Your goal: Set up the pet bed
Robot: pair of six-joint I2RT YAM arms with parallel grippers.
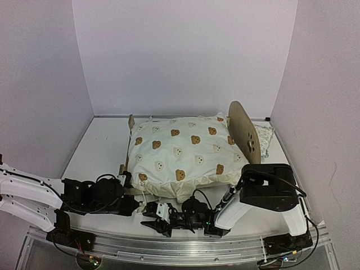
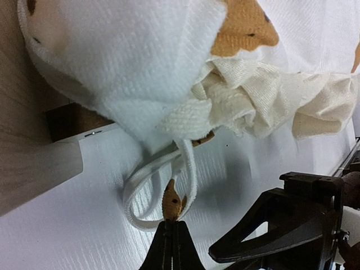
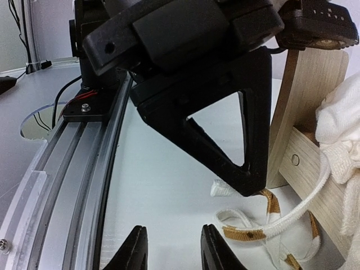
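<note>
White tbl (image 1: pixel 95 146): quilt (image 1: pixel 180 154) hides most of pet bed (image 1: pixel 243 126) frame.

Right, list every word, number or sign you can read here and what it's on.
No readable words or numbers anywhere.
Headboard: a paw-print cutout, a picture rather than text.
Quilt: printed bear faces only.
Black arm housing: tiny pale marks, too blurred to read.

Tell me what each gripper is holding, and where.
Left gripper pinches the white tie at its brown tip; right gripper is open, holding nothing.
</note>
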